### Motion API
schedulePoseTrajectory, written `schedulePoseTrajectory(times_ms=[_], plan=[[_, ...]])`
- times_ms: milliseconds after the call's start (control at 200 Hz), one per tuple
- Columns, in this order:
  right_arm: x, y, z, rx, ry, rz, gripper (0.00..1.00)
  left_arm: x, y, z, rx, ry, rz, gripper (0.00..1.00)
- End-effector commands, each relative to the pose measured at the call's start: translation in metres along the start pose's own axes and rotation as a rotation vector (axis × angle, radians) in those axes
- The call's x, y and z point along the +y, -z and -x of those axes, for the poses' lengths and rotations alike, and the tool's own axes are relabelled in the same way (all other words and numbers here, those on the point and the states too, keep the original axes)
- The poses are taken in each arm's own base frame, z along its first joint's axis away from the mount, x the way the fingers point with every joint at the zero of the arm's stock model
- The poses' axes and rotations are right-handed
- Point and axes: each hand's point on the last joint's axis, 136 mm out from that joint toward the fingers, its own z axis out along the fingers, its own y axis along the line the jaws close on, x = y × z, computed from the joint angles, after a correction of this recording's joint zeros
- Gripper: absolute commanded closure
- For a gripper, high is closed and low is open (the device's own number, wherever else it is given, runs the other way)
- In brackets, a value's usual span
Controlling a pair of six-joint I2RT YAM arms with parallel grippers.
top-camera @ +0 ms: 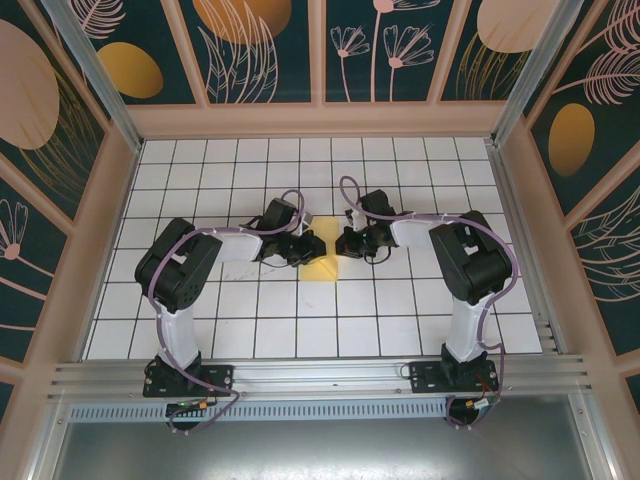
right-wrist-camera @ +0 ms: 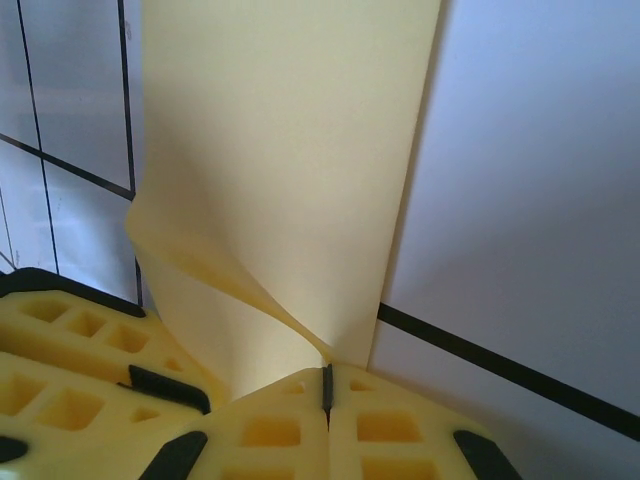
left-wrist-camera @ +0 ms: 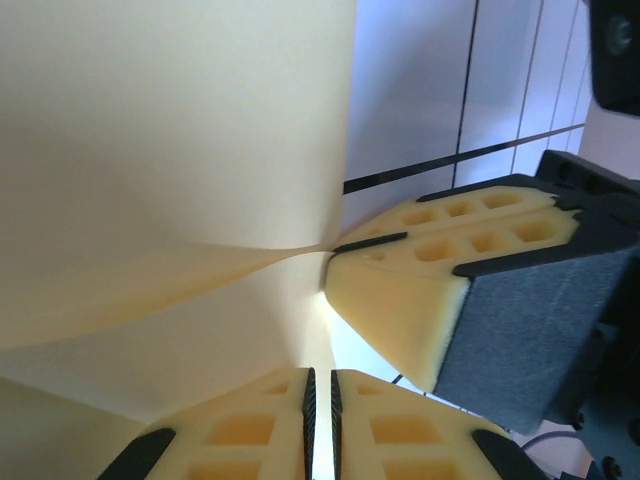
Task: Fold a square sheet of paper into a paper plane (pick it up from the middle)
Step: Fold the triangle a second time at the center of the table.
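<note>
My left gripper (top-camera: 300,247) is part open at the sheet of paper (top-camera: 322,268). In its wrist camera the two yellow fingers (left-wrist-camera: 240,430) are standing slightly apart with an open gap between them, and the lower flap of the sheet is beyond the fingertips.

Moving right, the sheet is sitting at the middle of the white tiled table (top-camera: 200,300). It lies directly between the two gripper tips and reaches out on both the near and far sides of them. It is not lying flat. From the left wrist, one part is rising as a broad wall and another is sweeping underneath, and the two are meeting in a tight pinch. From above I am seeing a long sheet running front to back, partly covered by the left gripper (both wrist cameras show it stretching away from the fingertips).

The right gripper (top-camera: 345,243) is closed on the sheet. Its fingers are meeting at the tip (right-wrist-camera: 326,368), with the paper curling straight into the seam.

As I judge it, the coming move depends on the two grippers facing nose to nose, nearly touching, on the same bit of paper. Neither arm is nearer, but only the right one is holding the sheet.
</note>
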Motion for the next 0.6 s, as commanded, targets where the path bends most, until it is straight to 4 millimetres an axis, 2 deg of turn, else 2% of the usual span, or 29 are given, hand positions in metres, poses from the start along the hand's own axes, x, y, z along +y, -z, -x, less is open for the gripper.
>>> schedulePoseTrajectory(times_ms=[0,595], plan=[[0.0087,0.0078,0.0163,-0.042,0.037,0.0,0.99,0.0041,-0.0045,-0.0011,0.013,-0.012,0.015,0.84],[0.0041,0.0038,0.0162,-0.032,0.031,-0.014,0.99,0.0123,-0.0087,-0.0039,0.026,0.001,0.032,0.84]])
